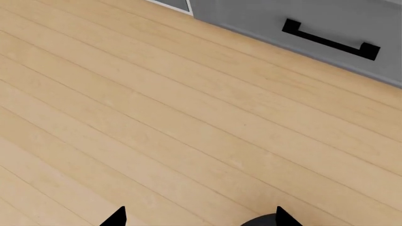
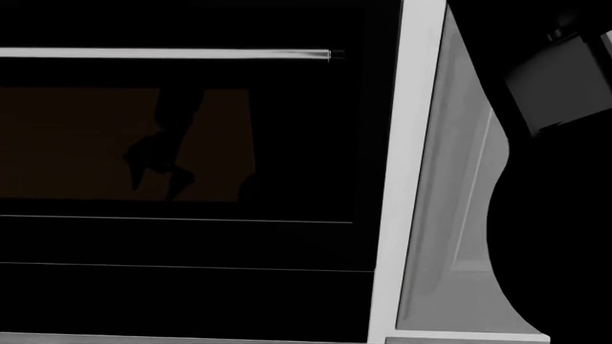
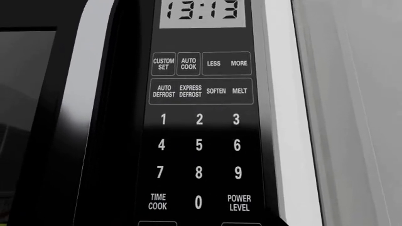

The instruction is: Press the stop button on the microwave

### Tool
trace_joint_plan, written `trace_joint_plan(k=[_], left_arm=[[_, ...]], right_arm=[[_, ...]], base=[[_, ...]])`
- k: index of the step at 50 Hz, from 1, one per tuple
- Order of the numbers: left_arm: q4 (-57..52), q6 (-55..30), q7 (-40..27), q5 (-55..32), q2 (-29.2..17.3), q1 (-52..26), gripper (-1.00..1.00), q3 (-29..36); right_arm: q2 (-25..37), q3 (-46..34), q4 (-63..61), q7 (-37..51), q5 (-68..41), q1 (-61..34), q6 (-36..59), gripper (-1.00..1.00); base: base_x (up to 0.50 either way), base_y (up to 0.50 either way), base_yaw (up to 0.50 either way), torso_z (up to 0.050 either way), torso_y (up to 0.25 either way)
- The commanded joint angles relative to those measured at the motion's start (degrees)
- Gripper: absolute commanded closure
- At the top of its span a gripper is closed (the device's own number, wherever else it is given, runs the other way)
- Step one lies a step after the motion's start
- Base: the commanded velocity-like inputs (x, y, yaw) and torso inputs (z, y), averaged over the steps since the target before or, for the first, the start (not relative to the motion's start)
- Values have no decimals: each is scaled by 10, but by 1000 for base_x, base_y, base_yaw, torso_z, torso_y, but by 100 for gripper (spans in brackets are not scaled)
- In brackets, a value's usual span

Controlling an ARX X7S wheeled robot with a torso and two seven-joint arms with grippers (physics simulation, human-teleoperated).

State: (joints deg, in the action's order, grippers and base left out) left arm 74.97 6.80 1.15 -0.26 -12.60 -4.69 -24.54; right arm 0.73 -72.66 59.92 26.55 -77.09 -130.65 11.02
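Right wrist camera up close on the microwave's control panel (image 3: pixel 201 132), filling the frame. Display (image 3: pixel 199 10) reading 13:13 above. Below it CUSTOM SET, AUTO COOK, LESS and MORE, then AUTO DEFROST, EXPRESS DEFROST, SOFTEN, MELT, then the number pad (image 3: pixel 199 146) and TIME COOK, 0, POWER LEVEL. Only the top edges of two more keys (image 3: pixel 241 224) peeking in beneath that row (labels cut off, so no telling which is the stop button). Door window (image 3: pixel 25 103) just beside the panel, pale cabinet side (image 3: pixel 351 113) on the other flank. Right gripper itself just a dark fingertip at the bottom edge of its own camera; clenched or released, impossible to say.

Over to the left wrist: light wooden floor (image 1: pixel 157 132), a grey drawer front with a black handle (image 1: pixel 331 39) beyond. Left gripper (image 1: pixel 199 217) just two dark fingertips (image 1: pixel 116 217) standing well apart, spread wide, nothing between them.

Head view: dark glass oven door (image 2: pixel 182 179) with a silver bar handle (image 2: pixel 168 53), white frame (image 2: pixel 406 172) beside it, a large dark robot part (image 2: pixel 555 215) crowding that side.
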Motion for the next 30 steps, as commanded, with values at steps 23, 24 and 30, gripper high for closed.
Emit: trace_joint_plan(k=[23, 24, 30], left_arm=[[0, 0, 0, 0, 0, 0, -100, 0], [0, 0, 0, 0, 0, 0, -100, 0], [0, 0, 0, 0, 0, 0, -100, 0]], right_arm=[[26, -15, -74, 34, 27, 14, -12, -100], [23, -15, -65, 29, 27, 15, -13, -100], [23, -16, -63, 31, 32, 14, -13, -100]], base=[[182, 0, 0, 50, 17], [0, 0, 0, 50, 18], [0, 0, 0, 50, 16]])
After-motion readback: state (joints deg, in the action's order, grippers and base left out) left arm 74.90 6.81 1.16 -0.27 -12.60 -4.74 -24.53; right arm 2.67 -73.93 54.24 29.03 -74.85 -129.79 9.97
